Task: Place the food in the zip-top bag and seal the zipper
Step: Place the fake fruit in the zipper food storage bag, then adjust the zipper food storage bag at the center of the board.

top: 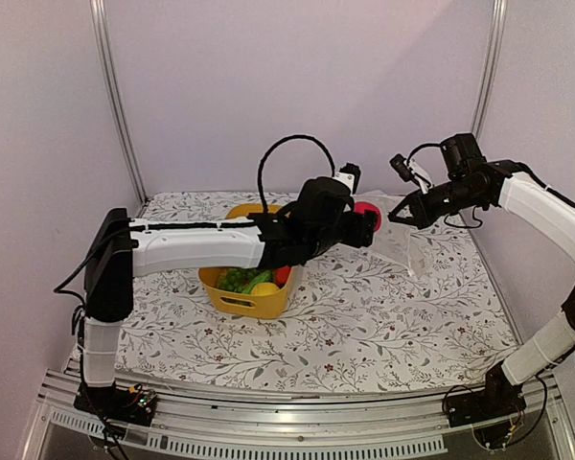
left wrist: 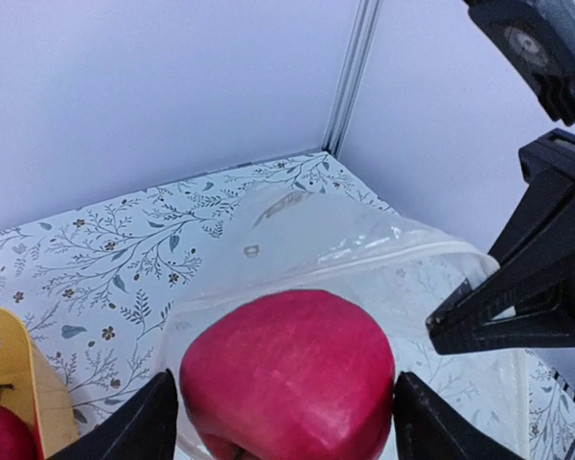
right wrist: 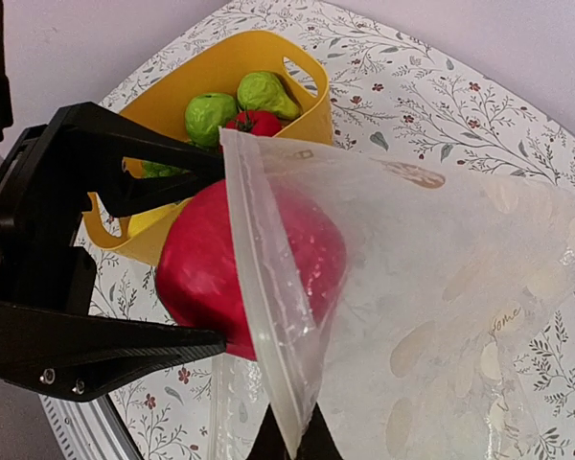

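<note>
Yellow basket (top: 241,305): stands on the floral surface (top: 364,326), left of centre. It holds green pieces (right wrist: 209,115), a small red tomato-like piece (right wrist: 256,122) and a yellow piece (top: 264,287).
Left tool (top: 364,220): reaches out past the basket, raised off the surface. Its fingers (left wrist: 149,422) press against both sides of the red apple (left wrist: 287,374), clamped on it.
Red apple: glossy, deep pink-red, rounded with flattened shoulders. It is in the air at the bag's mouth, with its right part behind the film.
Zip-top bag (right wrist: 431,278): clear and crinkled with faint print, to the right of the basket. Its upper edge is lifted, the rest drapes down toward the surface, and the mouth is open toward the apple.
Zipper (right wrist: 264,287): thick clear strip along the open mouth, unsealed.
Right tool (top: 400,215): fingers together on the bag's rim, pinching it up.
Top view only: both arms meeting above the surface.
Left wrist view only: the gaping mouth behind the apple.
Right wrist view only: the film overlapping the apple, and two separate green pieces.
</note>
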You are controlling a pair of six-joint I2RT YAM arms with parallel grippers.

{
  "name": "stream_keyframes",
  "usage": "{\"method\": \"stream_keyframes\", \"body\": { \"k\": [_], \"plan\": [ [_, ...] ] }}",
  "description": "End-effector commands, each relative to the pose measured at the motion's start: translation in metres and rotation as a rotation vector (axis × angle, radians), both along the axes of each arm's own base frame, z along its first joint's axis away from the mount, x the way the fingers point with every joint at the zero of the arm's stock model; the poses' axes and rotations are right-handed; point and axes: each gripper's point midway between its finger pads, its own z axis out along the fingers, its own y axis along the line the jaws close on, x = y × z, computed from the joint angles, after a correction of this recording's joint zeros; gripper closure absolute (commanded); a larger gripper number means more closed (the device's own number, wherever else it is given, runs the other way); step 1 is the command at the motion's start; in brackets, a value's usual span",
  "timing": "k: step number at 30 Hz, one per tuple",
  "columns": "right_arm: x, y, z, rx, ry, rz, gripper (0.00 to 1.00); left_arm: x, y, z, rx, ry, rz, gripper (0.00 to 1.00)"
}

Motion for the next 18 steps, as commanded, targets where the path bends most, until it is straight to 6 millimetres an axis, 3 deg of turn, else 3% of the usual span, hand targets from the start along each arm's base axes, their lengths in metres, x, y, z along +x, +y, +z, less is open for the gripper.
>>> {"method": "stream_keyframes", "body": {
  "k": [1, 7, 12, 14, 15, 18],
  "plan": [
    [0.000, 0.000, 0.024, 0.025, -0.040, -0.014, 1.00, -0.004, -0.004, 0.022, 0.018, -0.073, 0.014, 0.17],
    [0.006, 0.000, 0.024, 0.060, -0.001, -0.016, 1.00, -0.027, -0.011, 0.069, 0.074, -0.261, -0.032, 0.07],
    [0.028, -0.018, 0.016, 0.018, -0.006, -0.086, 1.00, -0.066, 0.003, 0.115, 0.000, -0.358, -0.089, 0.08],
    [0.047, -0.036, 0.018, -0.020, -0.029, -0.157, 1.00, -0.080, 0.016, 0.118, -0.020, -0.360, -0.110, 0.09],
    [0.061, -0.052, 0.028, -0.036, -0.061, -0.209, 1.00, -0.085, 0.028, 0.126, -0.043, -0.355, -0.103, 0.09],
    [0.093, -0.099, 0.054, -0.150, -0.152, -0.372, 1.00, -0.093, 0.055, 0.111, -0.032, -0.295, -0.094, 0.10]
  ]
}}
